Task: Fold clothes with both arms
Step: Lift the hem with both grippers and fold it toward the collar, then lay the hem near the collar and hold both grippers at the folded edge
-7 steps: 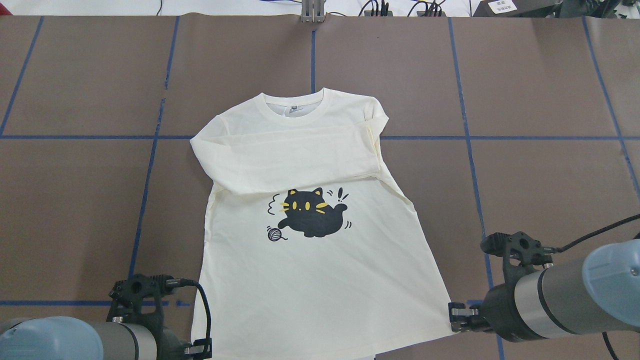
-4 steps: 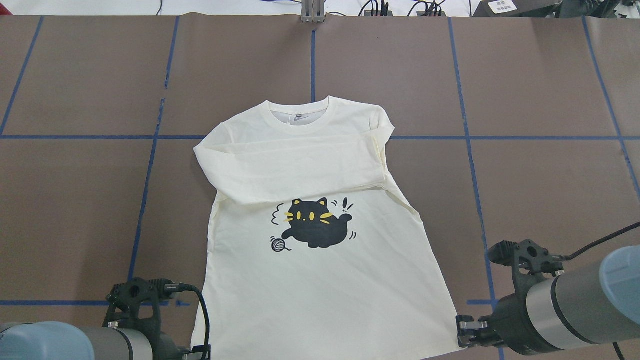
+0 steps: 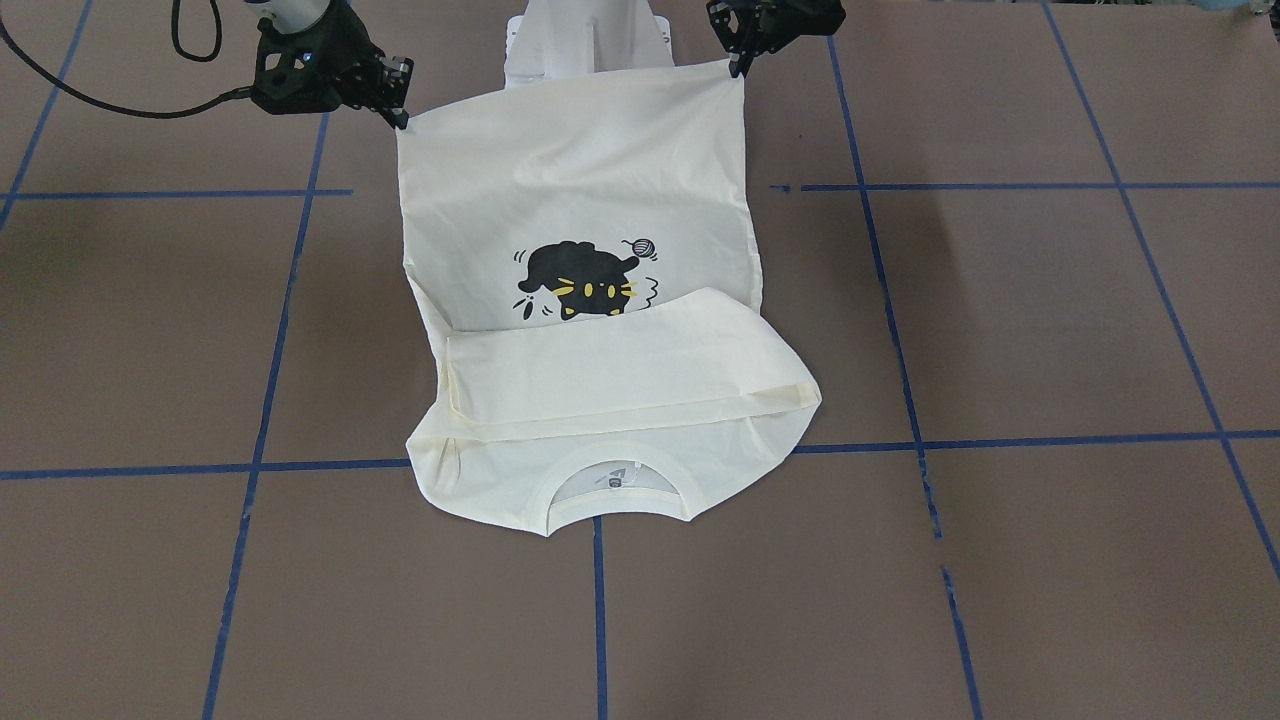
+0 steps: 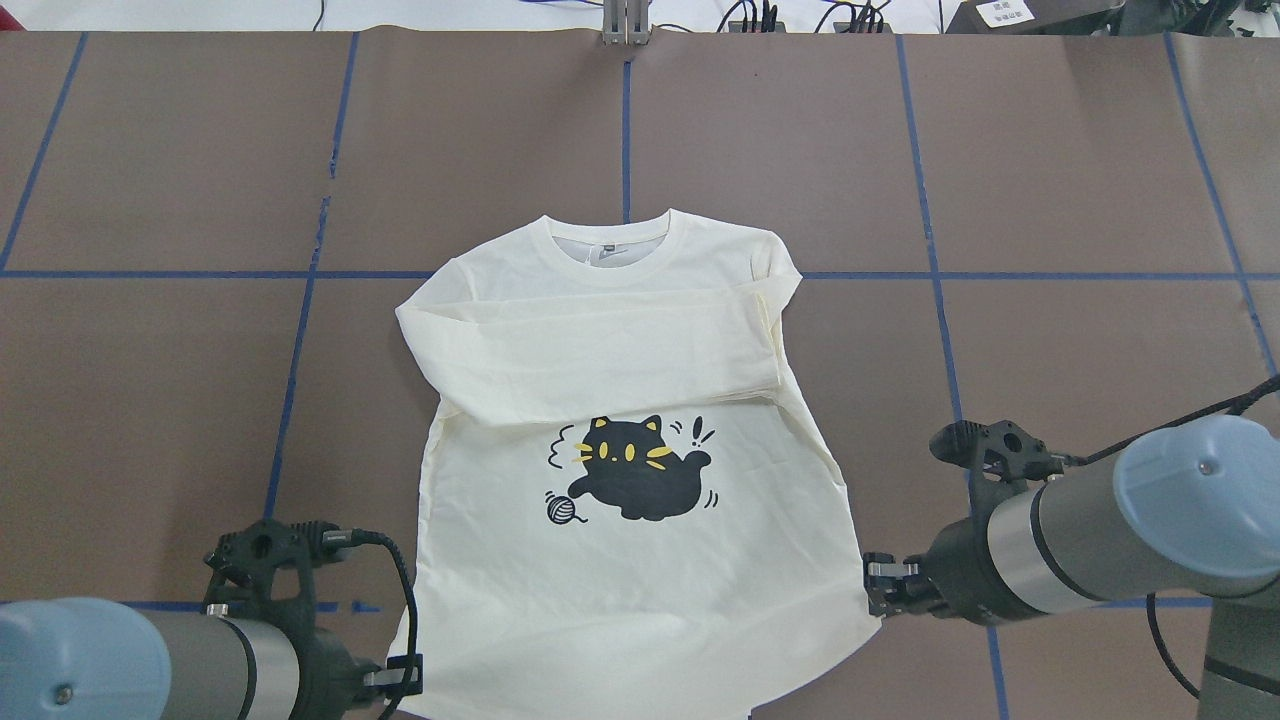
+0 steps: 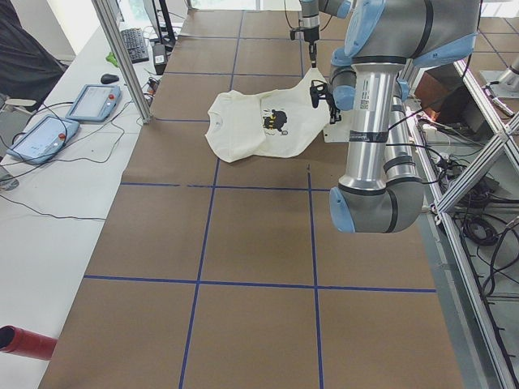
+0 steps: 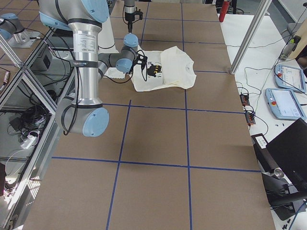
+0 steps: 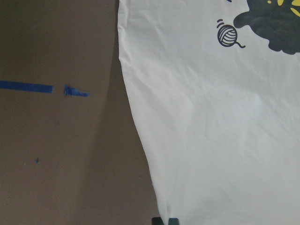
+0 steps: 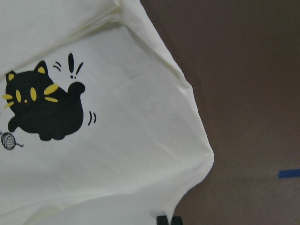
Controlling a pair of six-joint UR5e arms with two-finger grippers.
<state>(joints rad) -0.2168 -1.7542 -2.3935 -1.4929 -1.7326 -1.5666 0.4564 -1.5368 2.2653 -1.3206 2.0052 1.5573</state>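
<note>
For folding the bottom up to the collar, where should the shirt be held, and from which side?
By its two hem corners, one hand each, coming from the robot's side. The shirt lies with its hem end raised, print up, sleeves folded across the chest, hem nearest the robot, so both corners are free edges. The left hand and right hand grip them.

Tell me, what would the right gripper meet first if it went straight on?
The T-shirt itself: the right gripper grips its hem corner and points inward over the cloth. How steeply it tilts down is unclear.
</note>
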